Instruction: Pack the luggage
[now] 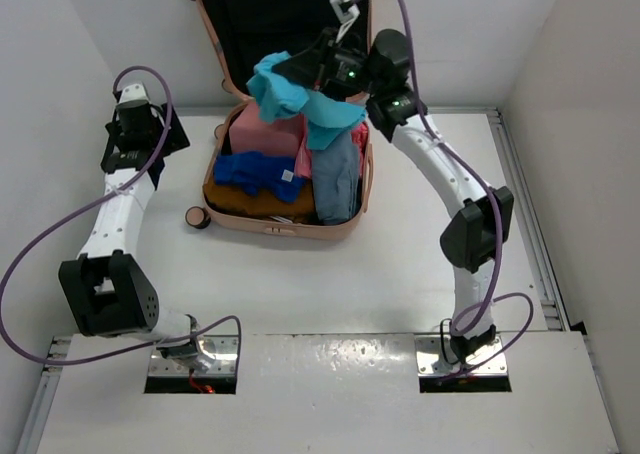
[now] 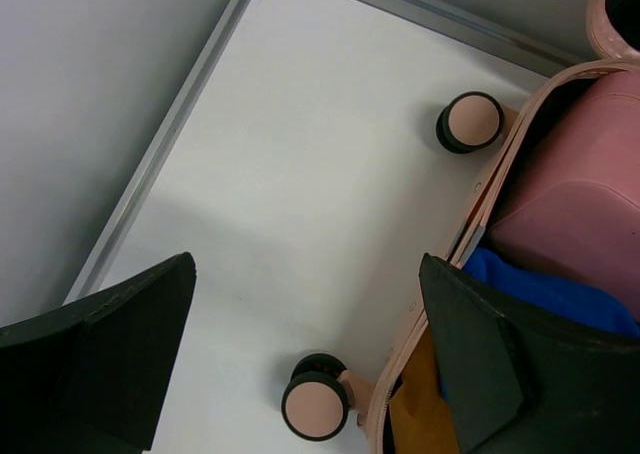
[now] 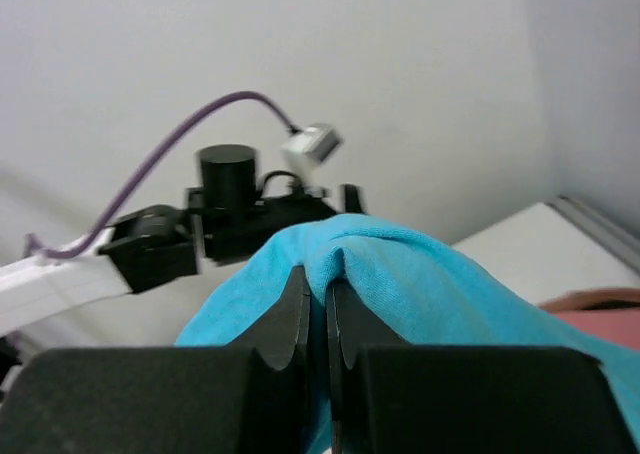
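At the table's [image 1: 400,274] far middle, salmon-pink luggage [image 1: 290,230] lies open, lid [image 1: 280,14] upright, full of clothes [image 1: 258,170]. My right claw [image 3: 318,284] is clamped on a teal cloth [image 3: 430,274]; only the overhead view shows it above the luggage. My left claw [image 2: 305,274] gapes beside the wheels [image 2: 471,122].

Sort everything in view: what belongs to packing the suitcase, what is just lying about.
Belongs: suitcase; turquoise cloth, pinched in the right jaws above it; pink pouch, blue garment, mustard cloth and grey trousers inside it.
Lying about: purple cables; rail. Left jaws open over the table.
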Robot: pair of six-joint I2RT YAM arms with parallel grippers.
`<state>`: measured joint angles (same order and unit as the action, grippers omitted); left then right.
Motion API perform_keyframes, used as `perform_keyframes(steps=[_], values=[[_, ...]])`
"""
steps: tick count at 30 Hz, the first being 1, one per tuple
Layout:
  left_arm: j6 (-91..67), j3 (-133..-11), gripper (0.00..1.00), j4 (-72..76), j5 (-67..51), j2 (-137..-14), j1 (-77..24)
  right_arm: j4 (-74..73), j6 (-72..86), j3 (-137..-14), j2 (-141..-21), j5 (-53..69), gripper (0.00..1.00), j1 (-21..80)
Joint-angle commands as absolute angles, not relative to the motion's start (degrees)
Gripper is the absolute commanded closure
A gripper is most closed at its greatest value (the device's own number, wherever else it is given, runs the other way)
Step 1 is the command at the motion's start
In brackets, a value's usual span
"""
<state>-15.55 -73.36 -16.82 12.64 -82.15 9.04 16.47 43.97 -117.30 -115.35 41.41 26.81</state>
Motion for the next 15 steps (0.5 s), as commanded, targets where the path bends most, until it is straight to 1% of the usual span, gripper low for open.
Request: perform_keyframes(steps=[1,3,11,15], values=[[-16.08,-72.60,0.00,-15.29,12.04,-78.49,10.28,21.97,47.90,-123.47,-116.88,43.07,1.00,29.96],[-15.56,-72.08,0.00,-15.29,12.04,-77.96,10.89,22.84,49.90,-126.30,-116.98,42.37,1.00,30.58],[-15.03,-70.49,0.00,-14.77,12.04,-76.38,12.74,28.38,57.03,-124.37,-114.79,41.57,1.00,33.04],[-15.03,-70.49,0.00,-14.77,12.04,-76.38,12.74,30.14,60.11,-125.67,-115.22,39.73,1.00,33.66]])
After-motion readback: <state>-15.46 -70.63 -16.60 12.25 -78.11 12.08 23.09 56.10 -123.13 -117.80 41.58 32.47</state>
